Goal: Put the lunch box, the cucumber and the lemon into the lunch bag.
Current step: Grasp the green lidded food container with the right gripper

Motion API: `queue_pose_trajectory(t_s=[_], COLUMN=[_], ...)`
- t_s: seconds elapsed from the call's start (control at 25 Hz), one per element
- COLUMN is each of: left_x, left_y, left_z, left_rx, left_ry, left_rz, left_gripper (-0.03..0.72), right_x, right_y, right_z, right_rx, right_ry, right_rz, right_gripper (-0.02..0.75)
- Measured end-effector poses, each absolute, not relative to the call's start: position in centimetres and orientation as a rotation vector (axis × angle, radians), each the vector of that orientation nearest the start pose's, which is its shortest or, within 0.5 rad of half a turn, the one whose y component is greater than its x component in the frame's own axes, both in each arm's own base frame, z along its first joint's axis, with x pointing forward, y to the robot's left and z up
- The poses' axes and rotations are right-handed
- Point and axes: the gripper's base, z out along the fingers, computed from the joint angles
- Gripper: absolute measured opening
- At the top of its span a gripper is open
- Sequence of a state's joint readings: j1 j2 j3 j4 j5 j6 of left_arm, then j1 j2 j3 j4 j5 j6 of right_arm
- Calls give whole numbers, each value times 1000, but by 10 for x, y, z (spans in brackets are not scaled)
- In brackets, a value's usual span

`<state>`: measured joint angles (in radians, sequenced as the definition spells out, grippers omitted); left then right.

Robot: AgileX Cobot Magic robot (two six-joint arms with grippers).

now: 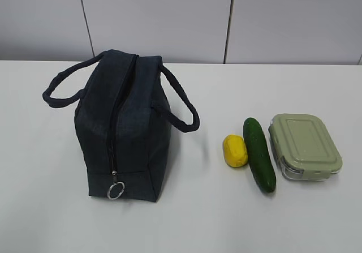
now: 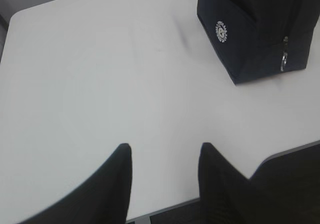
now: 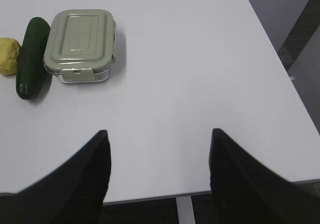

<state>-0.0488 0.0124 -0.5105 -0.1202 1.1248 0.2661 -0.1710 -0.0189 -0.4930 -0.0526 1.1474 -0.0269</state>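
On the smooth white table [image 1: 317,219], both claws gape empty, left claw [image 2: 165,151] narrower than right claw [image 3: 159,136].

The lunch bag [image 1: 127,131] is dark navy with 2 matching loop handles, a silver ring pull [image 1: 116,191] and a small white round logo [image 2: 220,30]. The lemon [image 1: 235,150] is bright yellow. The cucumber [image 1: 259,154] is dark green. The lunch box [image 1: 304,145] has a sage-green lid over a clear base. The tabletop [image 1: 45,208] is plain white. The fingers [image 3: 80,179] are black.
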Motion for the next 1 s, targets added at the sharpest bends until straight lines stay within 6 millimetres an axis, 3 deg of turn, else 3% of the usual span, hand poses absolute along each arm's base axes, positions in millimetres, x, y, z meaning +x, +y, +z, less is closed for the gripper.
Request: queue_pose_trajectory(t_s=[0.64,0.8,1.0], left_x=[-8,-8,-8], left_y=[-9,-9,-9], left_z=[276,276,276], left_rx=[340,335,332], left_ry=[2076,2077,2078], left_rz=[-15,-18,-16], left_gripper=[302,302,292], right_x=[-11,-6,15], right_y=[-1,4,16], right_z=[268,270,276], right_rx=[153,148,153], right_ry=[2119,2148,2204], right_rz=[-163,-71,175], right_gripper=[468,468,468])
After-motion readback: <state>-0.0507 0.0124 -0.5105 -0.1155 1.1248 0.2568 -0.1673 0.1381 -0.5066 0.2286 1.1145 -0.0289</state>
